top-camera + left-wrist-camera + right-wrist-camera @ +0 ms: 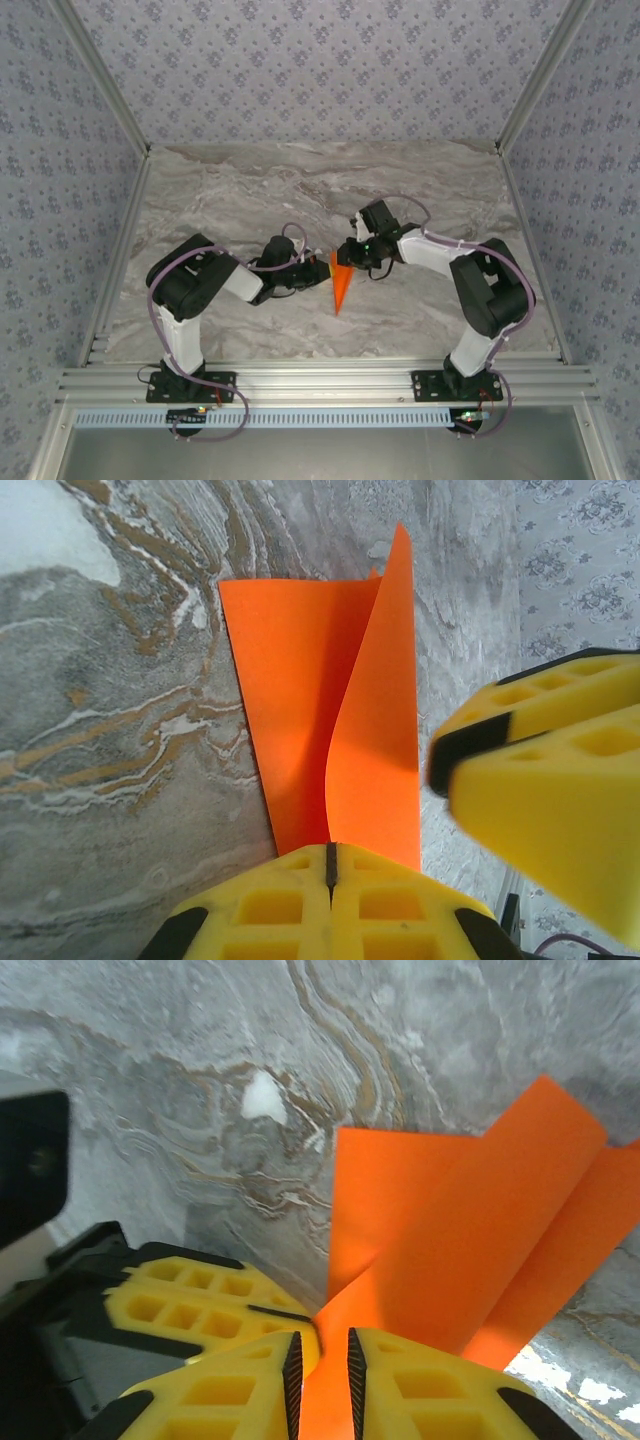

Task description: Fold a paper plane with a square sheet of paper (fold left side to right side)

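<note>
- left gripper (330, 858): jaws pressed together, pinching an edge of the orange paper (330, 710), which comes out straight from the seam between them.
- right gripper (320, 1350): jaws nearly together with a narrow slit between them. orange shows inside the slit, but i cannot tell whether the pads press on the paper.
- seen from the left wrist, one layer of the paper lies flat on the table (110, 730) while the other curls up on edge beside it.
- from above, the paper is a pointed wedge near the middle of the marbled table. its wide end sits between the two grippers and its tip points toward the arm bases.
</note>
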`<state>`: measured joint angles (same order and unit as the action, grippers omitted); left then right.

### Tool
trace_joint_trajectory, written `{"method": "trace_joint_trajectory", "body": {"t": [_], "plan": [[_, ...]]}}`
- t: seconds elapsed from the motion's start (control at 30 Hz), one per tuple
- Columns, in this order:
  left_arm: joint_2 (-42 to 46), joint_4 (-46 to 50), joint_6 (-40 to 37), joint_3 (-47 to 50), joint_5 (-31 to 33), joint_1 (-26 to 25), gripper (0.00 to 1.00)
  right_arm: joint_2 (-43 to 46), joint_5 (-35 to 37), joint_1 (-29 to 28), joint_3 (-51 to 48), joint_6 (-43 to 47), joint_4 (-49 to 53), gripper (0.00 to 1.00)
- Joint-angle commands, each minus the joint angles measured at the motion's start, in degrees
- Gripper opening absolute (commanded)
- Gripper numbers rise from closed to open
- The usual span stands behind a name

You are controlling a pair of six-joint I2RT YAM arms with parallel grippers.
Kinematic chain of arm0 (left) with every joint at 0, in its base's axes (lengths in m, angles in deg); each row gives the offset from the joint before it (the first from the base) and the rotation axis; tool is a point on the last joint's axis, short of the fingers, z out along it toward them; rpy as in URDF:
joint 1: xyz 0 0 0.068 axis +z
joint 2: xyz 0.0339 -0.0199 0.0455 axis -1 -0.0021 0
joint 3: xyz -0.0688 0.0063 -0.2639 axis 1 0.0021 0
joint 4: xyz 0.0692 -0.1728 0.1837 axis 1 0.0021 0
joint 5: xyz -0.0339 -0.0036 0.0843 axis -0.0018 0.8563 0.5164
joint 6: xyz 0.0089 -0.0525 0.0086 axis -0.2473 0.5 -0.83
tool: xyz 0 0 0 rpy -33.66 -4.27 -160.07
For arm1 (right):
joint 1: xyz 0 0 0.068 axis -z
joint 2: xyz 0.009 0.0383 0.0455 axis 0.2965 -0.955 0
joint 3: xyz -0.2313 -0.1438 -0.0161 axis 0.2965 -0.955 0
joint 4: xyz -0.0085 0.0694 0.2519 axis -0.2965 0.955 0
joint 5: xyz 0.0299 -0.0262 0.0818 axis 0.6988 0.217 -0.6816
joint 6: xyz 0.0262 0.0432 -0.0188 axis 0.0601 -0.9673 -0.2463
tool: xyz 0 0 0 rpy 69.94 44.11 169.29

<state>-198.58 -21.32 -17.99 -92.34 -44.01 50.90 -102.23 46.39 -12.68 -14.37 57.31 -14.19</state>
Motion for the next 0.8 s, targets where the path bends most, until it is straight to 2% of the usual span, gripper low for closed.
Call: {"method": "trace_joint_trajectory", "body": {"t": [0.0, 0.77], "plan": [[-0.46, 5.60, -2.98, 0.04, 2.73, 0.44, 0.00, -1.48, 2.06, -0.46, 1.73, 0.44, 3.10, 0.23], [-1.70, 6.73, -3.38, -1.14, 2.19, 0.28, 0.00, -3.30, 6.18, -0.60, 0.39, 1.61, 6.17, 0.22]]}}
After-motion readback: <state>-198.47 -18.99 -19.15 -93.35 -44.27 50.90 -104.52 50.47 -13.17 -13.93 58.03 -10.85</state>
